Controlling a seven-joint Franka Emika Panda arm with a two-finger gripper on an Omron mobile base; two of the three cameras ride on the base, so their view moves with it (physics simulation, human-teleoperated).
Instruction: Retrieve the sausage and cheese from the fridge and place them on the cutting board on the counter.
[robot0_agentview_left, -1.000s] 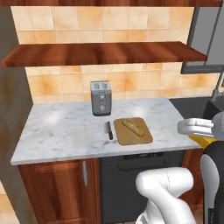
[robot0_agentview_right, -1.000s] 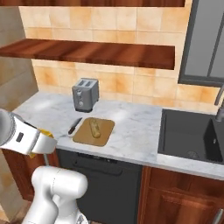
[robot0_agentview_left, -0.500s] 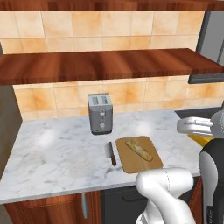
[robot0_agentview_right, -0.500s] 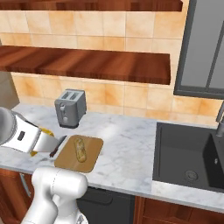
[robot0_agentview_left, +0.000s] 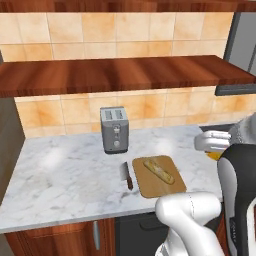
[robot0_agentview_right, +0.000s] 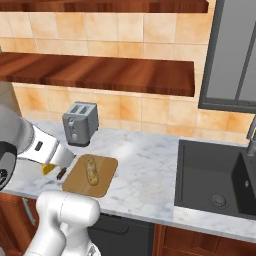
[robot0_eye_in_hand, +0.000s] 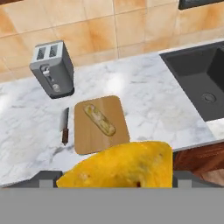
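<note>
- Cheese (robot0_eye_in_hand: 120, 168): yellow wedge, large at the bottom centre of the hand view, between the two dark finger tips; a sliver of yellow also shows under the white hand at the right edge of the left base view (robot0_agentview_left: 214, 154) and at the left edge of the right base view (robot0_agentview_right: 48, 169).
- Gripper (robot0_eye_in_hand: 114, 180): jaws set wide and clamped on the cheese, one finger on each side of the wedge.
- Cutting board (robot0_agentview_left: 159, 175): tan, lying flat on the counter (robot0_agentview_left: 65, 175), lower centre of the left base view; a pale elongated bread-like piece (robot0_agentview_left: 159, 170) lies diagonally on it.
- Knife (robot0_agentview_left: 126, 175): dark handle, on the counter just left of the cutting board, apart from it.
- Toaster (robot0_agentview_left: 114, 129): grey, upright, against the tiled wall, behind the knife and board.
- Sink (robot0_agentview_right: 220, 184): dark basin, right side of the right base view.
- Shelf (robot0_agentview_left: 115, 75): reddish-brown wood, across the wall above the toaster.
- Change from the earlier pictures: both base views have moved closer to the counter, so the board, toaster and shelf appear larger and lower in the frame; the things lie in the same order as before, and the cheese stays at the hand.
</note>
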